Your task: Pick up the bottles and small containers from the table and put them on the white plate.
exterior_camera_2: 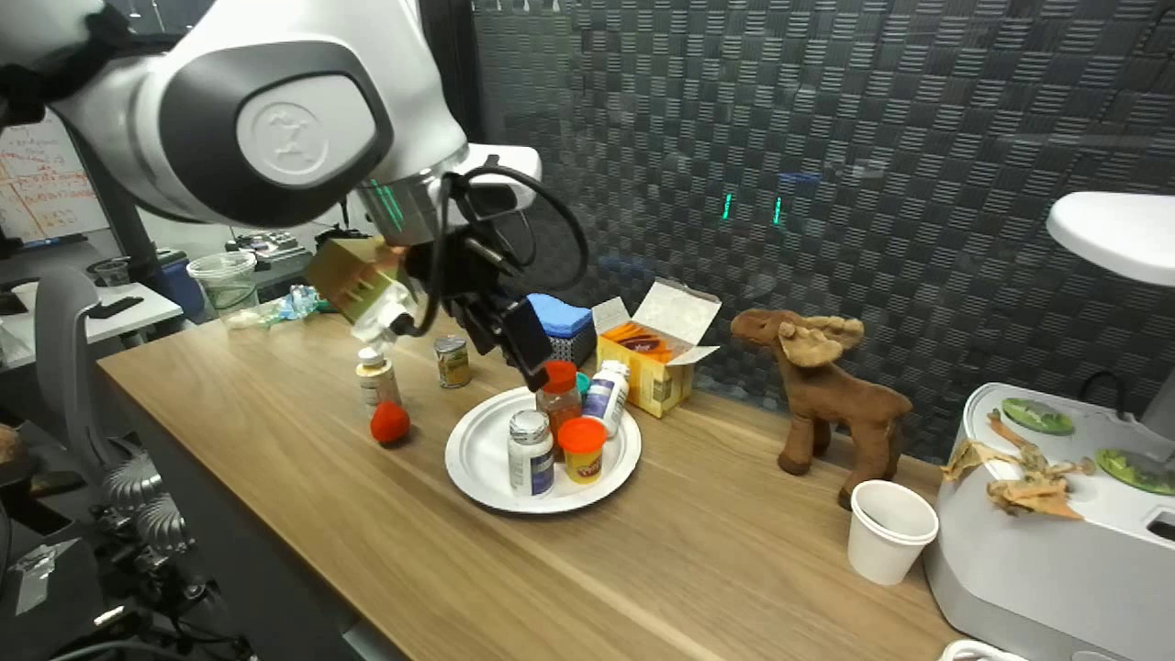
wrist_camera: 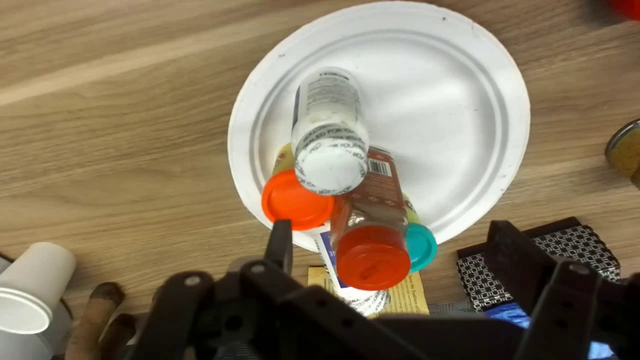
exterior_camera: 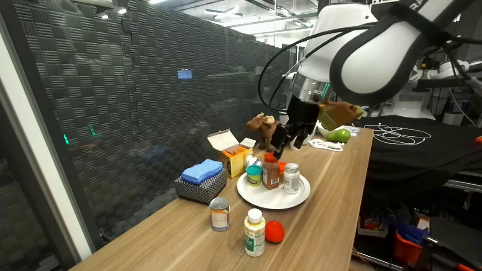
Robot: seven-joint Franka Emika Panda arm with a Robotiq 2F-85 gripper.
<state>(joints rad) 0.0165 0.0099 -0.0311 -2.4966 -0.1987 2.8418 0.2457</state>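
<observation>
Hand wide above plate's crowded side.

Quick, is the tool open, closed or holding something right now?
Tool: open, holding nothing; in the wrist view its fingers stand wide apart, with the red-capped jar showing between them.

That back wall is basically all dark, checkered foam-looking panels in both exterior views. Ceiling lights are super bright, some black cloth hangs down, and there's a whiteboard with reddish scribbles, plus a white desk and grey chair.
</observation>
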